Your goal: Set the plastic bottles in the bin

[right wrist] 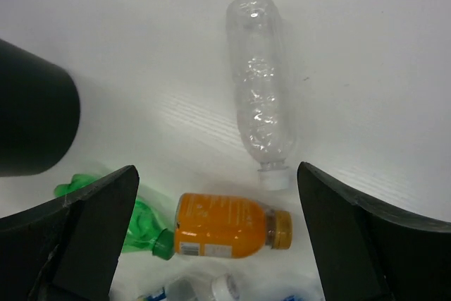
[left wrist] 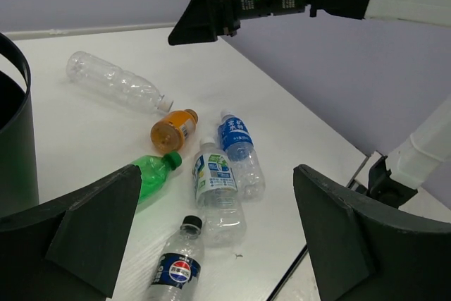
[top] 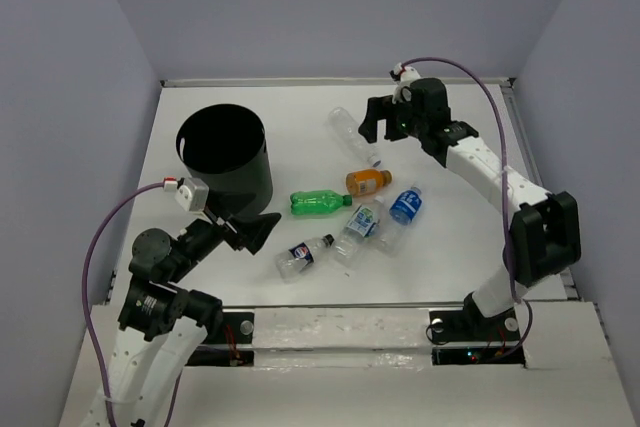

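Note:
The black bin (top: 224, 155) stands at the left of the table. Six bottles lie on the table: a clear unlabelled one (top: 354, 135) (right wrist: 259, 88), an orange one (top: 367, 182) (right wrist: 229, 225), a green one (top: 320, 203) (left wrist: 151, 174), a blue-label one (top: 403, 209) (left wrist: 239, 150), a green-white-label one (top: 359, 228) (left wrist: 217, 189) and a cola-style one (top: 302, 255) (left wrist: 175, 270). My left gripper (top: 250, 231) is open and empty, near the bin's front, above the cola bottle's side. My right gripper (top: 384, 119) is open and empty above the clear bottle and the orange one.
The table's near edge (top: 350, 305) runs just below the cola bottle. The enclosure's grey walls (top: 80, 97) close in the left, back and right. A cable (top: 480, 77) loops over the right arm.

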Controlling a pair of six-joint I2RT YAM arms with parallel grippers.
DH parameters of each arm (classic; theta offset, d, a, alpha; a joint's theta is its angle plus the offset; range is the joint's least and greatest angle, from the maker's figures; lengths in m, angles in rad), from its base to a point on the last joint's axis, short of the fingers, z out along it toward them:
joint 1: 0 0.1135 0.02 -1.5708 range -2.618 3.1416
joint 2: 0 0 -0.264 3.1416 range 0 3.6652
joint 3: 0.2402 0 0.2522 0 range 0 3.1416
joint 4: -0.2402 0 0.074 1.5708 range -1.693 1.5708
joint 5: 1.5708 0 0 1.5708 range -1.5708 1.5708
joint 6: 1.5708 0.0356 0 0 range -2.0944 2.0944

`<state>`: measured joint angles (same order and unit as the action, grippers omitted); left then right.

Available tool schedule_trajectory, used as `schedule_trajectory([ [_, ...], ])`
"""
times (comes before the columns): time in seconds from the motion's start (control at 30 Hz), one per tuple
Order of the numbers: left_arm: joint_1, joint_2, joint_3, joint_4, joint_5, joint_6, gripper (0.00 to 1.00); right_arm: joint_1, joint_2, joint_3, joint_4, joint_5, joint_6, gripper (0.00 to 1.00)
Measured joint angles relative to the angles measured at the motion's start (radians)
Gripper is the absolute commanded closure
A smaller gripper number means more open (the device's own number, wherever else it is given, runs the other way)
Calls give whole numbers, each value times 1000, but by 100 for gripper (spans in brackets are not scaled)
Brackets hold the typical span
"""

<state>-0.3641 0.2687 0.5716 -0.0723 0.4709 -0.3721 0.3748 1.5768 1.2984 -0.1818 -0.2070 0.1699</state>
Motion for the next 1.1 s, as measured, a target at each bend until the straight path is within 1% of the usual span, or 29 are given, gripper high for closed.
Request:
schedule_trajectory([
  [0.1, 0, -4, 0, 0, -1, 0, 1, 6, 151, 179, -71, 43, -52, 0],
  [0.17, 0, -4, 0, 0, -3, 0, 1, 12, 269, 332, -108, 83, -92, 0],
  [0.23, 0, -3, 0, 0, -5, -1, 1, 18, 348, 433, -132, 118, -122, 0],
  [0.33, 0, -3, 0, 0, -8, -1, 1, 26, 441, 538, -171, 179, -156, 0],
  [0.4, 0, -3, 0, 0, -9, -1, 1, 28, 481, 575, -200, 201, -170, 0],
  [0.5, 0, -3, 0, 0, -10, -1, 1, 34, 563, 673, -242, 230, -197, 1],
  [0.77, 2, 19, 0, 0, -11, -1, 1, 44, 758, 843, -292, 237, -235, 3],
  [0.87, 8, 20, 0, 0, -11, -1, 1, 48, 839, 919, -319, 232, -248, 9],
  [0.97, 13, 21, 0, 0, -10, -1, 1, 52, 892, 960, -335, 210, -253, 12],
  [1.03, 14, 22, 0, 0, -10, -1, 1, 53, 919, 978, -344, 198, -253, 18],
  [1.07, 18, 23, 0, 0, -10, -1, 1, 54, 938, 998, -348, 191, -253, 23],
  [1.1, 19, 23, 0, 0, -10, -1, 1, 55, 946, 1006, -349, 188, -254, 23],
])
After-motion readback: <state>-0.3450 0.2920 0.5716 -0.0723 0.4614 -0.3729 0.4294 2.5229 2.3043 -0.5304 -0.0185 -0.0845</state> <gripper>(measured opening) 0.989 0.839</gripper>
